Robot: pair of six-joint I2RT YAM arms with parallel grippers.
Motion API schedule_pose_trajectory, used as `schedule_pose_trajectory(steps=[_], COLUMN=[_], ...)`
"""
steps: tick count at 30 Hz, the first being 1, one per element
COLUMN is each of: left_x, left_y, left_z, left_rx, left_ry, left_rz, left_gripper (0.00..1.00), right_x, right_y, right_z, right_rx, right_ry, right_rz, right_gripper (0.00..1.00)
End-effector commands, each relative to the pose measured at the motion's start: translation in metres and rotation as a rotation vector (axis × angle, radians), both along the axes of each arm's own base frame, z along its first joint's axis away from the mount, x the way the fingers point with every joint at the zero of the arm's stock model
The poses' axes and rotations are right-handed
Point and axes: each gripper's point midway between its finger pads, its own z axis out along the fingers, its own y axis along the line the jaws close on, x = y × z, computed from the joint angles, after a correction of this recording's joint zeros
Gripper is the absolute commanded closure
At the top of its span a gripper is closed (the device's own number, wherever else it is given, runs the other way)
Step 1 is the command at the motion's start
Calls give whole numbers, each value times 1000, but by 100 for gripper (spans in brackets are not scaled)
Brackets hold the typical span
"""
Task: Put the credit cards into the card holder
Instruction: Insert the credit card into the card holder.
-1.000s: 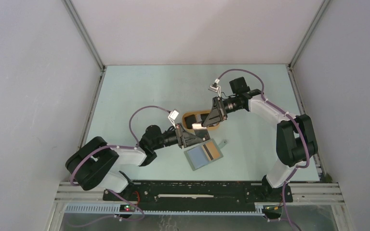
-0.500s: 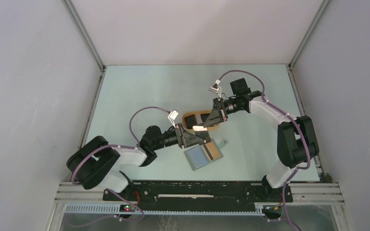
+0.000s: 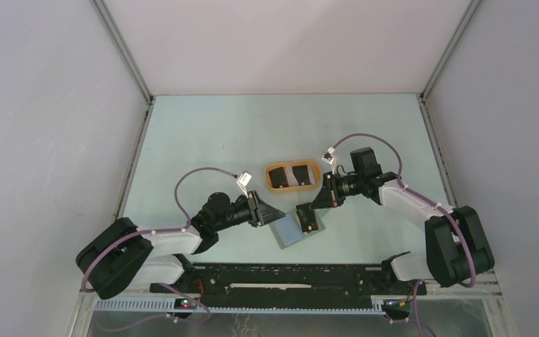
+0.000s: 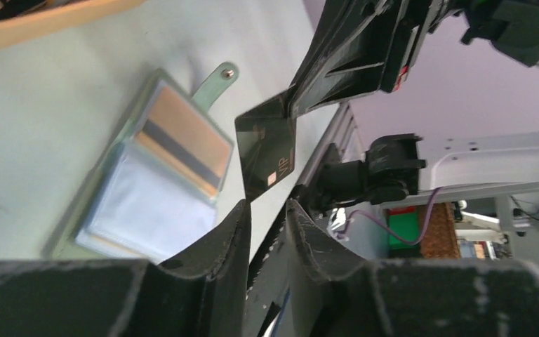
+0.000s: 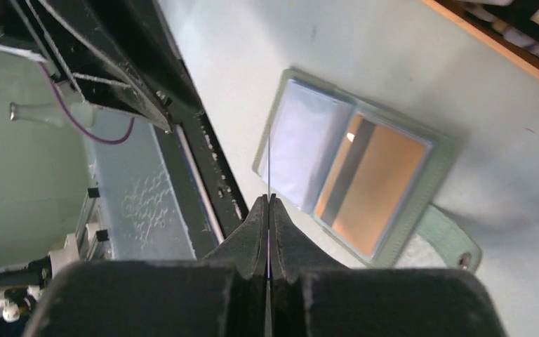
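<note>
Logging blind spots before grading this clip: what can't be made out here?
- Black card face: edge-on in right wrist view, only a thin line.
- Orange tray contents: too small from above, cut off by frame edges in both wrist views.
- Card holder: partly covered by the right gripper from above.

Orange oval tray (image 3: 293,187) mid-table; pale green tabletop (image 3: 210,140)
</note>
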Motion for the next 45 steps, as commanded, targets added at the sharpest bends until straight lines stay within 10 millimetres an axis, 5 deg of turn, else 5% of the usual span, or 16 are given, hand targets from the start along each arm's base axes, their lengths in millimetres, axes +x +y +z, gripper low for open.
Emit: schedule_pose_trajectory(steps=[1,19,45], left_x=[-5,-13,-12], left_y=[5,3,8], left_z=[-31,-80,-113], left_rx=[125,305,457], left_ry=[16,124,265], left_rz=[6,34,63], left_gripper=[72,79,72], right_x=[26,28,8], right_y=[2,9,8], right_z=[-7,-41,-72], right_rx=[-14,-58,-147], right_ry=[-63,24,196], right_rz=[-89,-98,-110], right_gripper=[100,100,100])
